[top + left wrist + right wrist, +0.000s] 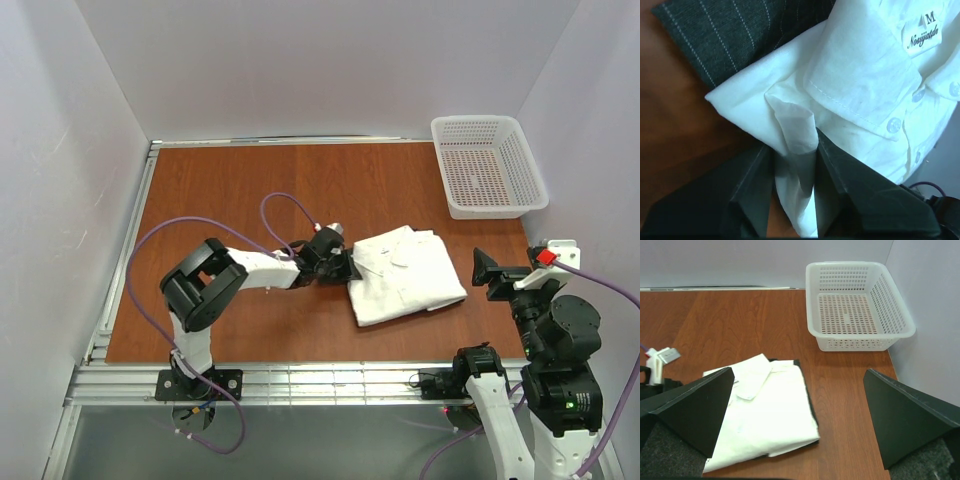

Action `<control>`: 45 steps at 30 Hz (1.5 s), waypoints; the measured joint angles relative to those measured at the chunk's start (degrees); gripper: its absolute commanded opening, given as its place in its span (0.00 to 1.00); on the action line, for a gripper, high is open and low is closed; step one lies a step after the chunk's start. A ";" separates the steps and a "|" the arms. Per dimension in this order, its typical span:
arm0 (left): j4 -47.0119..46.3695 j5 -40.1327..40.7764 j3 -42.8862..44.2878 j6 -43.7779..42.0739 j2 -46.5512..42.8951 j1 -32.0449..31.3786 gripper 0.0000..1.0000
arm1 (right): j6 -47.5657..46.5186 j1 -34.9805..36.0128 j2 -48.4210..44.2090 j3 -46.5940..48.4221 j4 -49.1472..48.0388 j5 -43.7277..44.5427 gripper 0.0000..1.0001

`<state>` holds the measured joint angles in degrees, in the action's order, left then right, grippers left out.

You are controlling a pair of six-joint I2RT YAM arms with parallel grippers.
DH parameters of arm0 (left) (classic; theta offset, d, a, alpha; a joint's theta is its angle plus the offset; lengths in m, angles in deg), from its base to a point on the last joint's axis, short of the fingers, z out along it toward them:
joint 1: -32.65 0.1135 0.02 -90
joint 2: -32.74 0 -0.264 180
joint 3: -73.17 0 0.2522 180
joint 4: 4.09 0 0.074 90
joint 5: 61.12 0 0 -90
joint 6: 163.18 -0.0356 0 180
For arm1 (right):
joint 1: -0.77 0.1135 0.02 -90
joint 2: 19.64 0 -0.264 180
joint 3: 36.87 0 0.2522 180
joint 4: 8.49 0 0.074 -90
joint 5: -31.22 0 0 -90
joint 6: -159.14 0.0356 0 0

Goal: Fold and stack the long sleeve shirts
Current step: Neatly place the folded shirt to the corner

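Note:
The white shirt [405, 275] lies folded on the table, collar toward the back. It rests on the dark charcoal striped shirt, which shows only as an edge in the right wrist view [811, 407] and as a corner in the left wrist view [715, 35]. My left gripper [340, 266] is low at the white shirt's left edge near the collar, and it is shut on a fold of white cloth [795, 145]. My right gripper [500, 272] is open and empty, raised to the right of the stack; the white shirt [765, 410] lies ahead of it, to the left.
A white mesh plastic basket [488, 165] stands empty at the back right corner, and also shows in the right wrist view [860, 305]. White walls close in three sides. A metal rail [300, 380] runs along the near table edge.

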<state>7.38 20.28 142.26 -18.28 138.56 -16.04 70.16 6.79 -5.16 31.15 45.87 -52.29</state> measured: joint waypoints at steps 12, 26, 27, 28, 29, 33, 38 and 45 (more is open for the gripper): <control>-4.48 -4.22 17.92 2.23 15.08 -8.55 0.43 | 0.00 0.00 3.74 0.87 0.11 -4.66 0.99; 3.58 1.73 -2.14 1.46 -8.11 1.64 0.79 | 0.44 1.66 34.27 2.45 8.20 -17.38 0.85; 4.57 1.92 -3.65 1.22 -10.69 3.65 0.79 | 0.72 2.86 36.85 2.45 8.57 -17.35 0.82; 5.79 2.12 -4.81 0.68 -13.14 6.08 0.79 | 1.18 4.59 39.30 2.43 8.85 -17.07 0.82; 7.02 2.29 -5.60 0.09 -15.58 8.22 0.79 | 1.79 6.86 41.44 2.34 8.98 -16.22 0.81; 11.93 3.39 -6.54 -3.45 -24.70 16.81 0.79 | 4.94 16.26 48.70 0.90 7.28 -13.84 0.68; 16.57 3.21 -6.73 -9.53 -35.19 28.24 0.79 | 8.52 22.58 57.05 -0.96 2.47 -9.18 0.59; 19.78 8.46 -8.46 -19.26 -43.28 35.08 0.79 | 11.87 27.63 68.41 -0.98 -5.95 -1.46 0.40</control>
<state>27.16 28.74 133.80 -37.54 95.28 19.04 82.02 34.42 63.25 30.17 39.93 -53.76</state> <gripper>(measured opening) 0.791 0.447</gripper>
